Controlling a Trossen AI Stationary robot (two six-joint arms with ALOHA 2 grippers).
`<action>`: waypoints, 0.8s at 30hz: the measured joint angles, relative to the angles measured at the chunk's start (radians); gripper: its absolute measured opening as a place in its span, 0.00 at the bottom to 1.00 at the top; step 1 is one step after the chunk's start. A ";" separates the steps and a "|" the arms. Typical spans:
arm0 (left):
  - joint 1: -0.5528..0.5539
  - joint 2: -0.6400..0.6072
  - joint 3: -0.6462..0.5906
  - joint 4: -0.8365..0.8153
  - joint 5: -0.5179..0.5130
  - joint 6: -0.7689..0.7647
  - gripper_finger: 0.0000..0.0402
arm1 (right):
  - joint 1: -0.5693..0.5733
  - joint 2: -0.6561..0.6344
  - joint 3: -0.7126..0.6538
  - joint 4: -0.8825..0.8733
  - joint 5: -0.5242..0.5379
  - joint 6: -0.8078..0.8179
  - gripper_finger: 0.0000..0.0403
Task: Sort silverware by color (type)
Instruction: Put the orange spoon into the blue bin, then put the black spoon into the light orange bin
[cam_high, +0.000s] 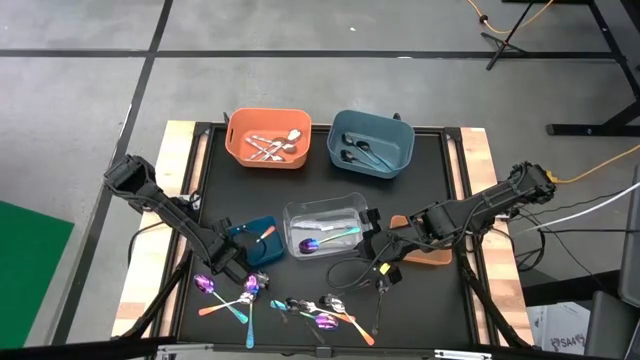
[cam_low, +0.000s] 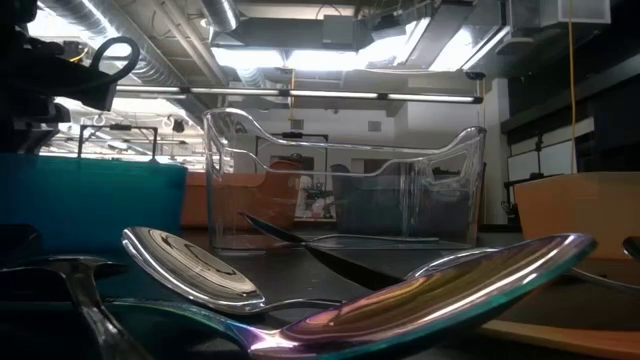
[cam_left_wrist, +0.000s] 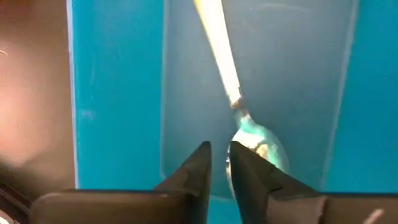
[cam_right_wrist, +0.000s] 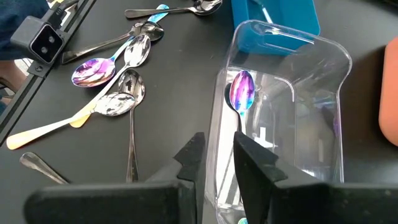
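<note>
Two end effectors hung low over the bench (cam_high: 440, 200). The left end effector (cam_left_wrist: 216, 163) stood above the small teal bin (cam_high: 252, 240), its jaws a narrow gap apart and empty, over an orange-handled spoon (cam_left_wrist: 233, 93) lying inside. The right end effector (cam_right_wrist: 216, 155), equally narrow and empty, hovered above the clear bin and an iridescent spoon (cam_right_wrist: 241, 90). Unsorted silverware (cam_high: 290, 305) lay along the bench's front edge. Whether the right fingers touched that bin's plastic was unclear.
</note>
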 joint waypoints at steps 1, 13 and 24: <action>0.000 0.000 0.000 0.000 0.000 0.000 0.16 | 0.000 0.000 0.000 0.000 0.000 0.000 0.18; 0.000 0.000 0.000 0.018 0.000 -0.014 0.21 | 0.013 0.000 0.000 -0.023 -0.067 0.080 0.18; -0.001 0.000 0.060 0.013 -0.024 0.013 0.21 | 0.177 0.000 0.000 -0.110 -0.053 0.243 0.18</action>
